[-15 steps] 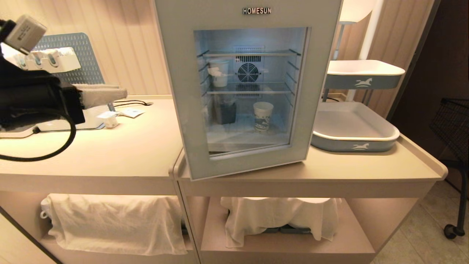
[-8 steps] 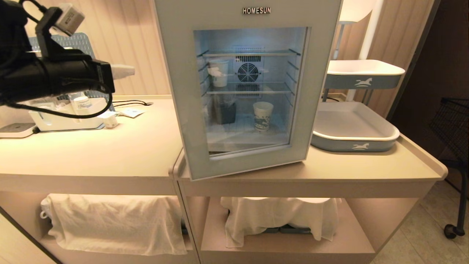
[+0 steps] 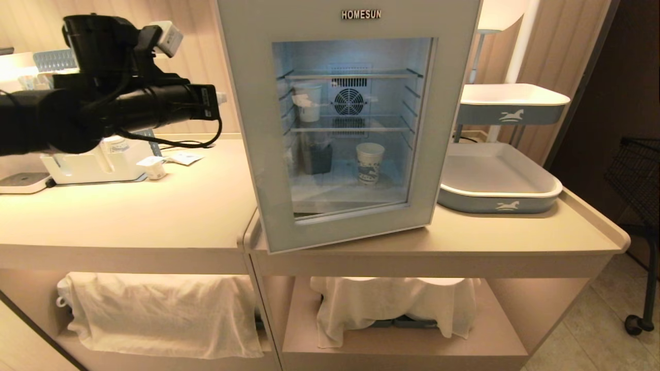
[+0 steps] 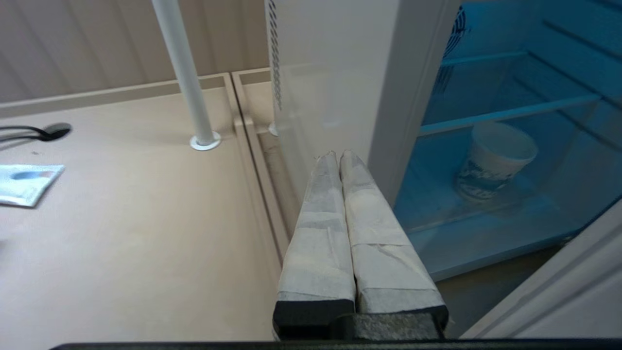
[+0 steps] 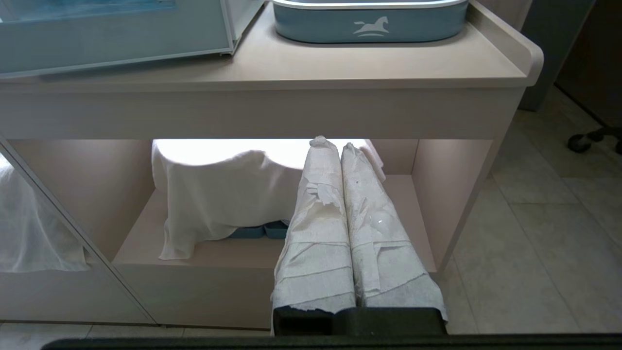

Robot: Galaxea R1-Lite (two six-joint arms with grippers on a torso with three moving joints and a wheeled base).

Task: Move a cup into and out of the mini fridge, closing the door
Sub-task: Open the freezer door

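Your left gripper [image 4: 338, 154], clenched and empty, sits beside the HOMESUN mini fridge [image 4: 340, 87]; the cup [image 3: 369, 163] stands inside, behind the door [image 3: 258, 129]. Your right gripper [image 5: 333, 143] is clenched too.

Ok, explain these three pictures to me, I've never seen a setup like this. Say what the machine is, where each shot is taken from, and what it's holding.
This is a two-armed robot on wheels. The wide picture comes from its head camera; the other two come from cameras on its wrists, looking along the padded fingers. The left gripper is shut and empty, raised beside the mini fridge, whose door stands ajar. The cup sits inside on the fridge floor. The right gripper is shut, empty and hangs low before the counter's lower shelf. On the counter are a blue tray to the right and small packets to the left.
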